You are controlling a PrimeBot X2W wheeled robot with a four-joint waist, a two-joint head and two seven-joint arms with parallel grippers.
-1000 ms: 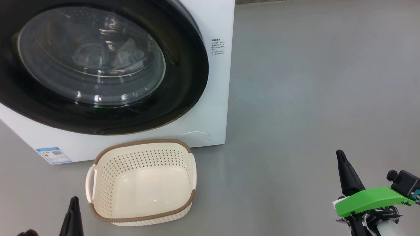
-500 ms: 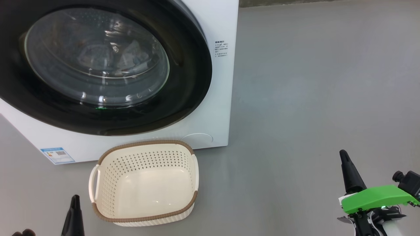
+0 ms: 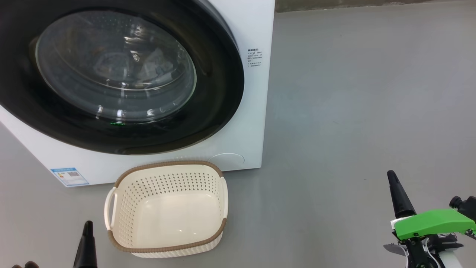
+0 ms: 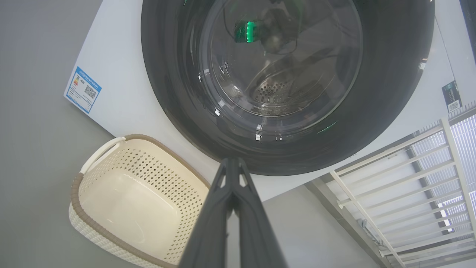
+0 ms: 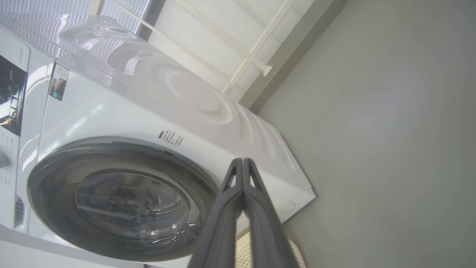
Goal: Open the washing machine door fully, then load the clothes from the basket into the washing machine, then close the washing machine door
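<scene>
The washing machine door (image 3: 119, 74) is seen lying closed against the front of the washing machine (image 3: 241, 137), its wide glossy black rim set around the bulging clear window; behind the glass some pale shapes (image 3: 147, 63) are dimly made out, too broken by reflections to be named; in the left wrist view a perforated steel drum (image 4: 273, 91) is glimpsed through the window. A blue label sticker (image 3: 70, 176) is fixed low on the white front at its left, a round filter cap (image 3: 230, 159) is set low at its right, and a small block of printed text (image 3: 254, 57) is placed beside the door's right edge. The basket (image 3: 167, 164) is stood on the grey floor (image 3: 353, 111) just in front of the machine, below the door; its far brown rim is found near the filter cap, and its smooth cream bottom is seen uncovered. The left gripper (image 3: 87, 225) is held near the basket's near left corner, apart from it, its two dark fingers pressed together on nothing; the right gripper (image 3: 390, 175) is held well apart at the lower right over bare floor, its fingers likewise brought together with nothing between them, a green cover (image 3: 431, 223) being mounted behind them. White railing (image 4: 409, 167) is seen beyond the machine in the left wrist view.
</scene>
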